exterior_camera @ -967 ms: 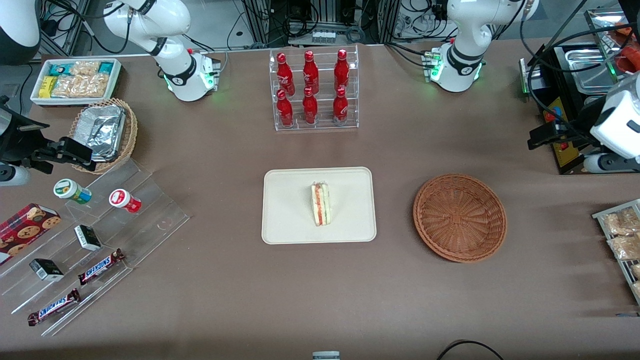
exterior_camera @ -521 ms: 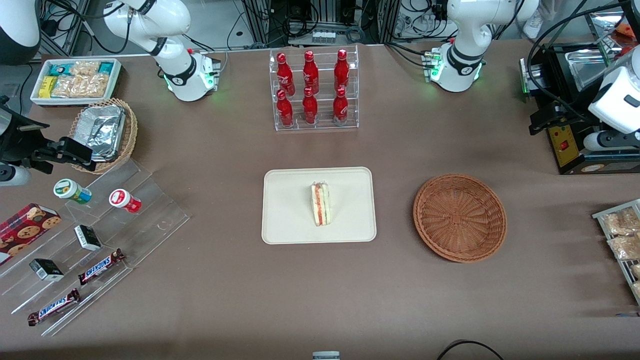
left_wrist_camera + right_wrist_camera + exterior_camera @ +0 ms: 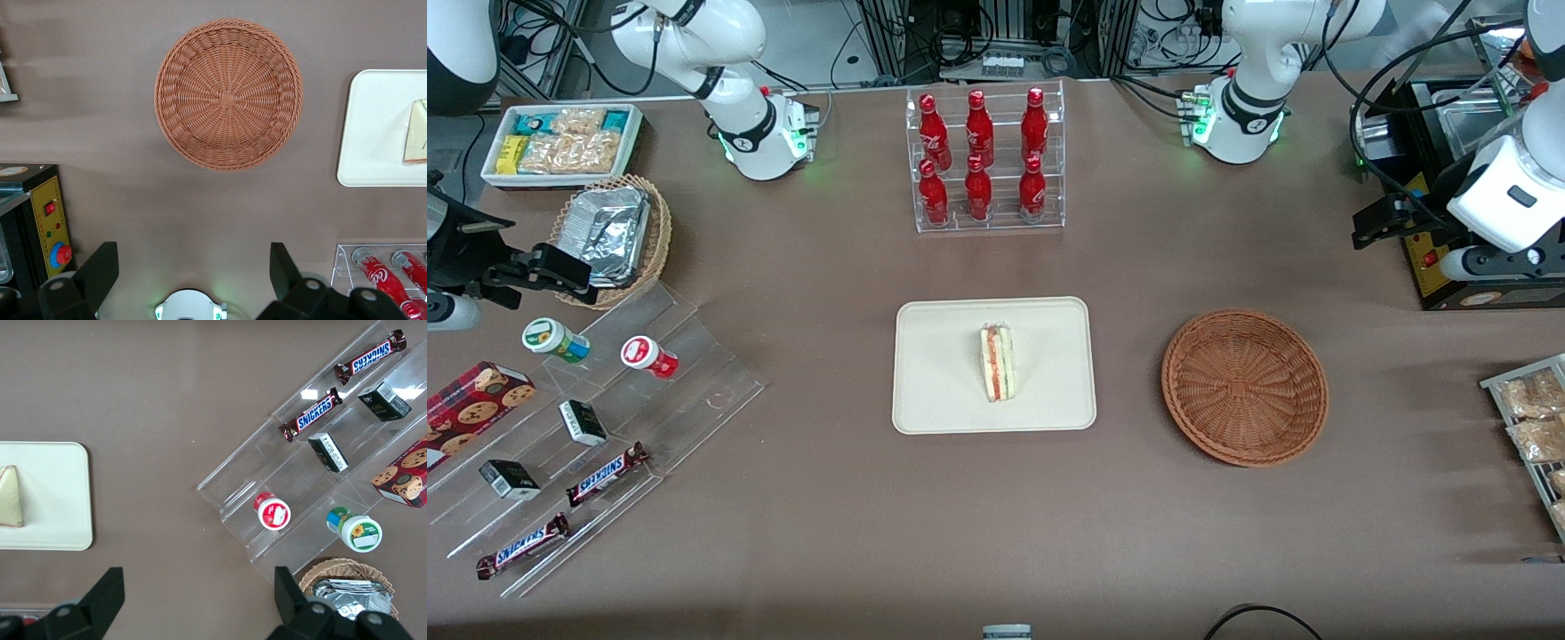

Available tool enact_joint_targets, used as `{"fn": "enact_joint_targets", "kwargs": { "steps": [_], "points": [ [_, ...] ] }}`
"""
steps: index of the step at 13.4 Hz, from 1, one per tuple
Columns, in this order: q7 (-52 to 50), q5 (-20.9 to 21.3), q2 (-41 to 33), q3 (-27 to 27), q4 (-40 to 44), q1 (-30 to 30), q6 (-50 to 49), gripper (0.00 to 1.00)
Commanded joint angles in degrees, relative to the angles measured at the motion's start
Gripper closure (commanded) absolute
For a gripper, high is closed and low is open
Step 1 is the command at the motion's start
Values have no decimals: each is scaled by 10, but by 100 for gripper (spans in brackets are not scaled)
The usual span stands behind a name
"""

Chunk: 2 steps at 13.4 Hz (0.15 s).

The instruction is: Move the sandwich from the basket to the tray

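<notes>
The sandwich (image 3: 997, 363) lies on the cream tray (image 3: 934, 413), near its middle, cut edge with orange and green layers facing up. The brown wicker basket (image 3: 1245, 387) sits beside the tray toward the working arm's end of the table, with nothing in it. My left gripper (image 3: 1384, 222) hangs high above the table, farther from the front camera than the basket and well apart from it. In the left wrist view the gripper (image 3: 192, 270) is open, holding nothing, with the basket (image 3: 229, 93), the tray (image 3: 373, 133) and the sandwich (image 3: 417, 133) below it.
A clear rack of red bottles (image 3: 983, 160) stands farther from the front camera than the tray. A black control box (image 3: 1432, 258) is close to my gripper. Snack packets on a wire rack (image 3: 1529, 427) lie at the working arm's end. Stepped clear shelves with snacks (image 3: 587, 444) sit at the parked arm's end.
The left arm has shifted slightly above the working arm's end of the table, its gripper drifting a little toward the table's middle. Sandwich, tray and basket have not moved.
</notes>
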Motion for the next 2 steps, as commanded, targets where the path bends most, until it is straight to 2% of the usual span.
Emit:
{"fn": "enact_joint_targets", "kwargs": {
  "steps": [1,2],
  "points": [
    [5,10,2,1,16,-3,-1,0],
    [5,9,2,1,17,-2,-1,0]
  ]
}}
